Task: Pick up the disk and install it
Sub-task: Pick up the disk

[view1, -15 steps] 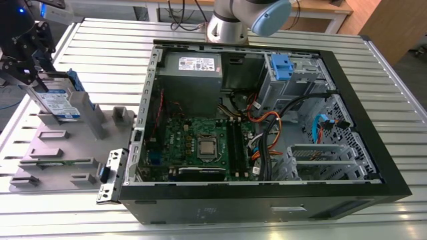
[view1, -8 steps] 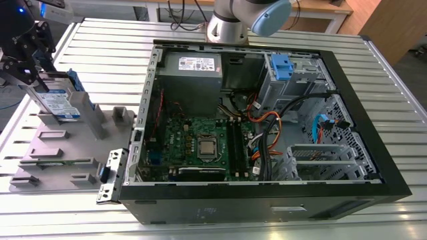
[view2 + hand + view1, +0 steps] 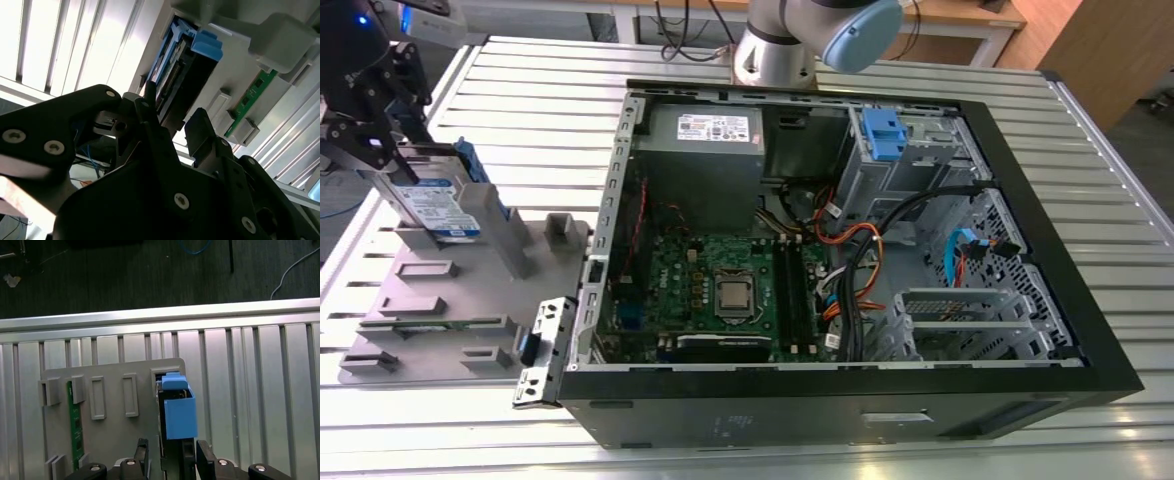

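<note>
**Pincer (image 3: 173,446) closed on the upright disk (image 3: 178,415)**

Pincer jaws stand closed on the disk, parted only by its thickness. In both wrist views one of the black fingers (image 3: 143,456) lies on each flat side of the disk. In the exterior view the pincer (image 3: 380,150) sits at the top of the disk (image 3: 438,212), at that view's far left. The disk stands on edge in a slot of a grey holder plate (image 3: 467,300), with its white-and-blue label facing outward and its blue carrier frame (image 3: 205,45) along the rim. A green memory board (image 3: 75,425) stands in another slot of the same plate. The plate lies on a slatted metal table (image 3: 1121,150), just beside the open computer case (image 3: 787,425) on the exterior view's right. The disk is outside the case.
</note>
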`<state>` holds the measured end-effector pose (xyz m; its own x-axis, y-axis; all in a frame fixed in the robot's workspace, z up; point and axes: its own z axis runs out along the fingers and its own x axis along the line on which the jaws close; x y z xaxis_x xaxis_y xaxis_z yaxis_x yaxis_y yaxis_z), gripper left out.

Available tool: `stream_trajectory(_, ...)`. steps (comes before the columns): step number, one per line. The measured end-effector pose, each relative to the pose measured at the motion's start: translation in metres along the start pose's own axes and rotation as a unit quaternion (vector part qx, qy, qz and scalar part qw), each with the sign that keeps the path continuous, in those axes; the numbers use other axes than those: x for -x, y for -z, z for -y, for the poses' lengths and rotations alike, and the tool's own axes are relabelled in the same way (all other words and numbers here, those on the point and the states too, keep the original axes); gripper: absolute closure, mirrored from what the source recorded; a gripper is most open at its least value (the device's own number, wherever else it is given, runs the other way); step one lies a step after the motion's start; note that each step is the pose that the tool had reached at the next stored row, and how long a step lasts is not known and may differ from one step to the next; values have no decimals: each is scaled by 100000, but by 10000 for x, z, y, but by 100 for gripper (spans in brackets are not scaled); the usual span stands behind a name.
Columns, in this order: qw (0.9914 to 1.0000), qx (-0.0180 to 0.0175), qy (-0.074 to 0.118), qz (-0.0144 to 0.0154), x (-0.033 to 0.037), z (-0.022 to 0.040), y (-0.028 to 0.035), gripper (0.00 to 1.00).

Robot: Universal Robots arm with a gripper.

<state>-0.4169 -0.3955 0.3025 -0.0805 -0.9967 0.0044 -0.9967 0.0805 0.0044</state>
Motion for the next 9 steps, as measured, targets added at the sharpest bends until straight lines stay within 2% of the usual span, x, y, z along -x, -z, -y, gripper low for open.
stream_trajectory(4, 99999, -335, 92, 29, 0, -9, -2, 50)
stream_trajectory(9, 99999, -365, 104, 34, 0, -11, -2, 50)
